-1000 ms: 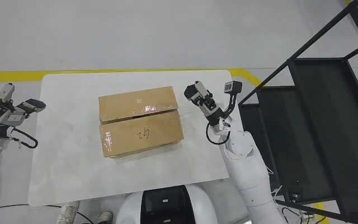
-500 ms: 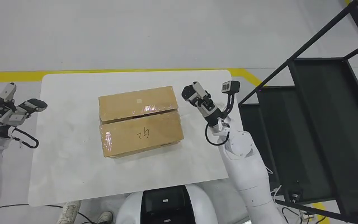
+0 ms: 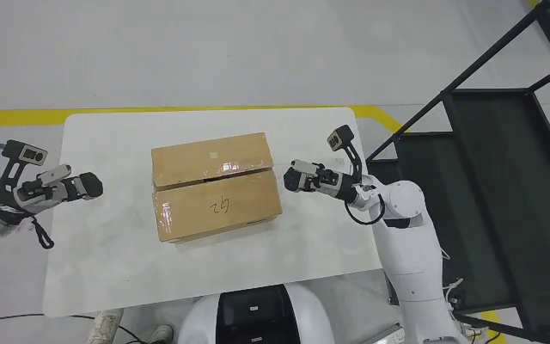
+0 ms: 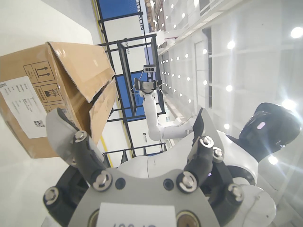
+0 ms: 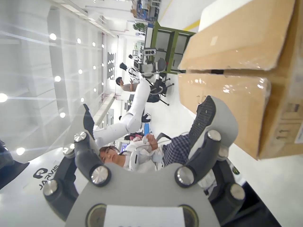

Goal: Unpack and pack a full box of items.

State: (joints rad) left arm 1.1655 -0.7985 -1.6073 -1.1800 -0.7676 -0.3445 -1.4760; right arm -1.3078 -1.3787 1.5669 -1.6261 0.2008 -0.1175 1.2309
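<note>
A brown cardboard box (image 3: pixel 215 185), apparently closed, sits on the white worktop (image 3: pixel 112 258); the left hand (image 3: pixel 87 185) and right hand (image 3: pixel 293 177), both spread open, flank it.

Bright, even overhead light; ceiling lamps (image 4: pixel 297 32) flare in both wrist views, and tape (image 3: pixel 228 165) on the box (image 3: pixel 216 193) glints.

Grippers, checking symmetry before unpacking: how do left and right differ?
The right gripper sits close beside the box; the left gripper is far from it, near the table edge. The left faces the box's white-labelled end, the right the opposite end. Both are open, empty and point at the box.
</note>
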